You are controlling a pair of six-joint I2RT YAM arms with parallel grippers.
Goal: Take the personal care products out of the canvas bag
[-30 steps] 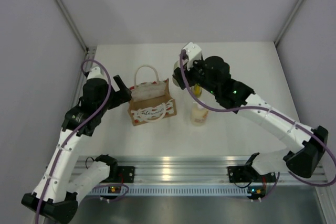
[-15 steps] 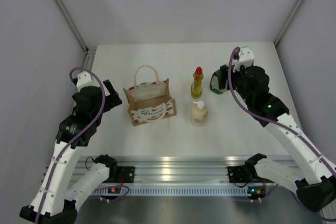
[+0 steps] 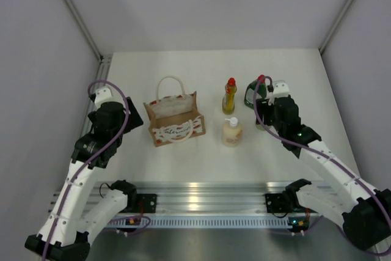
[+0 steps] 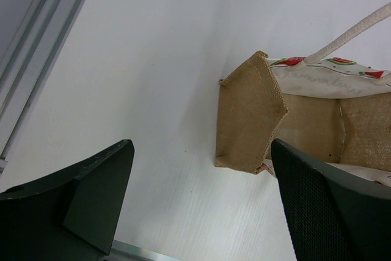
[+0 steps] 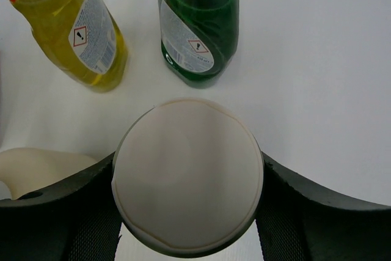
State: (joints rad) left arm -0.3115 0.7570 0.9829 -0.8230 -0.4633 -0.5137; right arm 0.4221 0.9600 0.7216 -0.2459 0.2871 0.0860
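Observation:
The tan canvas bag (image 3: 174, 123) stands upright left of centre; its left end shows in the left wrist view (image 4: 250, 114), and the part of its inside that shows is bare. The yellow bottle (image 3: 229, 97) (image 5: 73, 29), the dark green bottle (image 3: 252, 95) (image 5: 198, 22) and the cream pump bottle (image 3: 231, 131) (image 5: 36, 166) stand on the table right of the bag. My right gripper (image 3: 264, 114) (image 5: 188, 169) is shut on the white-capped cylinder (image 5: 188, 172), just in front of the green bottle. My left gripper (image 3: 131, 114) (image 4: 201, 151) is open and empty, left of the bag.
The white table (image 3: 201, 65) is walled by grey panels on the left, back and right. An aluminium rail (image 3: 201, 203) runs along the near edge. A metal strip (image 4: 36, 47) borders the table's left side.
My right arm swung right from beside the bag and now holds the cylinder in front of the green bottle. My left gripper drew back from the bag's left end.

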